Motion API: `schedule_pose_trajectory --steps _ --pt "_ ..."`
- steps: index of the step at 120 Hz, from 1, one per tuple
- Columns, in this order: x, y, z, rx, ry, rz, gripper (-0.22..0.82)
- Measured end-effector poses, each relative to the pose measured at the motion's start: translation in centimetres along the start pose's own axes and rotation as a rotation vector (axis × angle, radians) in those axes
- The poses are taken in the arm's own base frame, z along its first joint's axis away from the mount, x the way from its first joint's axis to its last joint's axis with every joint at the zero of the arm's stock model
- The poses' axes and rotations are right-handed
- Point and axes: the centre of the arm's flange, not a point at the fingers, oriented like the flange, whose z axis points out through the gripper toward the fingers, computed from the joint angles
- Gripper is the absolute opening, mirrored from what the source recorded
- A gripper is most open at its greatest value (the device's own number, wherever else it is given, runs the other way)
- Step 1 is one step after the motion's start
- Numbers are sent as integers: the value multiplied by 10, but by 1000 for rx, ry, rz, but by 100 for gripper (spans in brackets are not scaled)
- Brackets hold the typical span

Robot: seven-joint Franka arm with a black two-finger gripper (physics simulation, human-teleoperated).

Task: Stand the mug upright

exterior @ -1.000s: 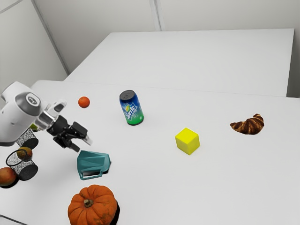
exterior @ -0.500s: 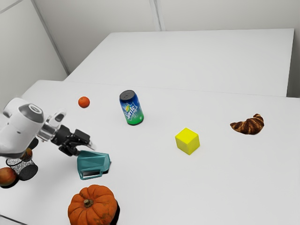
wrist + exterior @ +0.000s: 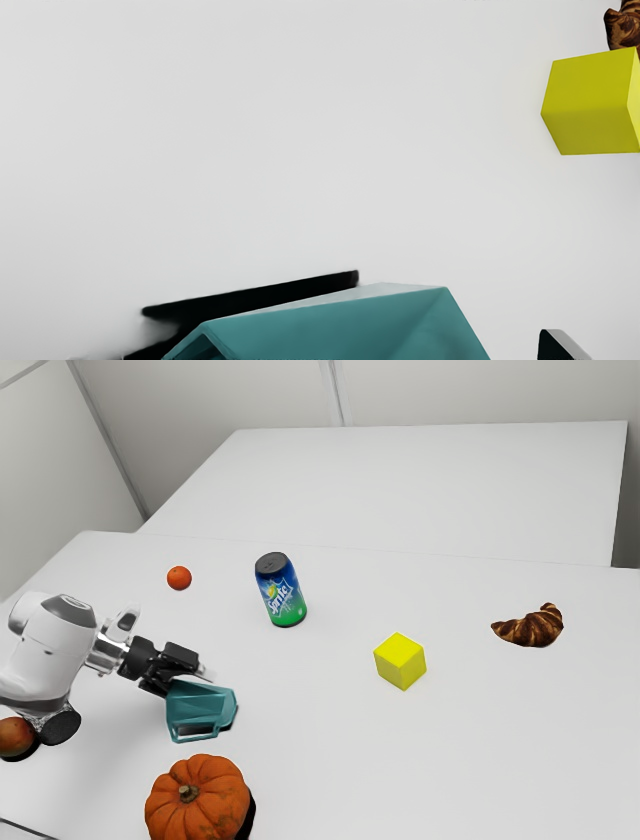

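Mug [image 3: 204, 704] on its side on table [image 3: 450, 760], near pumpkin [image 3: 200, 802]. My gripper [image 3: 188, 682] wide open around it, nothing held. Step, my read: lining up grasp. Next: close squarely, lift, rotate base-down, set down.

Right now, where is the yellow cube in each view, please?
Exterior view: the yellow cube is just to the exterior view's right of the middle, between mug and croissant.
Wrist view: at the picture's edge, partly cut off, overlapping the croissant and away from the mug.
Shared landmark: the croissant.
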Motion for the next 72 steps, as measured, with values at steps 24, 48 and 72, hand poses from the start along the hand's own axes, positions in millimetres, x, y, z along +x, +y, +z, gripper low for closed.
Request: schedule_pose_trajectory --steps 24,48,72 --pt "1 1 0 -12 11 37 21" --pt "1 4 -1 -13 12 74 -3" --pt "6 19 -6 -11 23 130 -12"
